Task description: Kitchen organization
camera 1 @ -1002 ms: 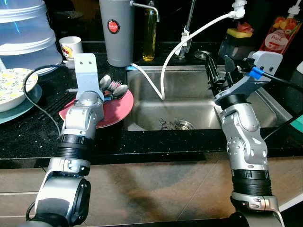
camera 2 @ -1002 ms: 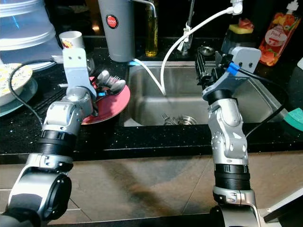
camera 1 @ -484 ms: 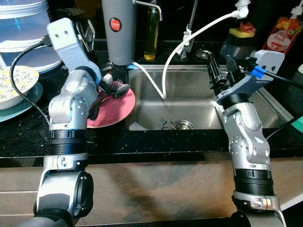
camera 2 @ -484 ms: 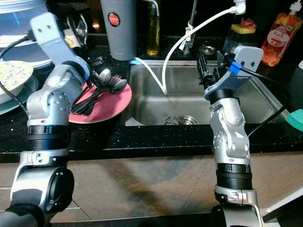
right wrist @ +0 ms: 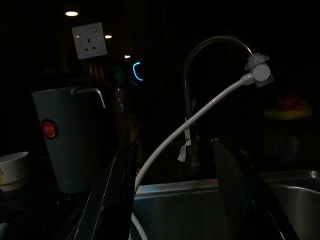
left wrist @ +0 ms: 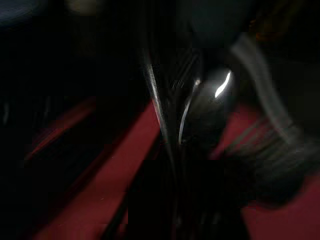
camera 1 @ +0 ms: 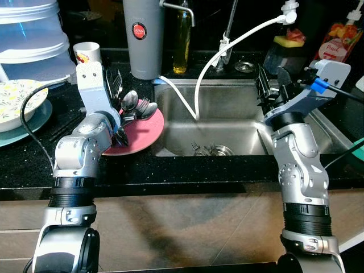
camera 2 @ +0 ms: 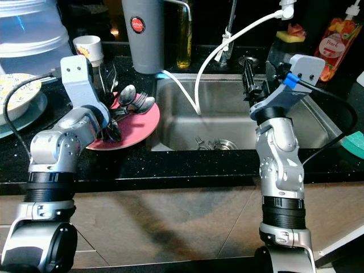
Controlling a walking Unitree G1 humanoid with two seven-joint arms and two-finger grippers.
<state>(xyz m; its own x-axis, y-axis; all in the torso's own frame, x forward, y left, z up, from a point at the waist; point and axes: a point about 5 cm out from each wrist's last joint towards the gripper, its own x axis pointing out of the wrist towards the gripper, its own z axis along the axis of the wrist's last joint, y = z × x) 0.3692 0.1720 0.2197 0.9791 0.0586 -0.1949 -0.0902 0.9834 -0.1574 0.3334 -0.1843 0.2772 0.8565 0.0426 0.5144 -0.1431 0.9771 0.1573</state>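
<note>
A pink plate (camera 1: 139, 136) lies on the black counter just left of the sink (camera 1: 227, 122). Several spoons and forks (camera 1: 135, 105) are piled on it. My left gripper (camera 1: 118, 95) is down at the plate's left edge, right against the cutlery. The left wrist view is dark and blurred, with a spoon bowl (left wrist: 212, 100) close above the red plate (left wrist: 125, 165). My right gripper (camera 1: 272, 85) is open and holds nothing, raised over the sink's right side. A few pieces of cutlery (camera 1: 200, 149) lie by the drain.
A white hose (camera 1: 227, 48) loops from the tap into the sink. A grey canister (camera 1: 142, 34), oil bottle (camera 1: 181, 37) and cup (camera 1: 86, 53) stand behind. A patterned plate (camera 1: 14, 96) and plastic containers (camera 1: 28, 34) sit far left. A sponge (camera 1: 290, 38) and soap bottle (camera 1: 339, 37) are at back right.
The left arm swung up and away from the plate half a second ago, then came back down to the cutlery. The cutlery pile has shifted. The right arm has barely moved.
</note>
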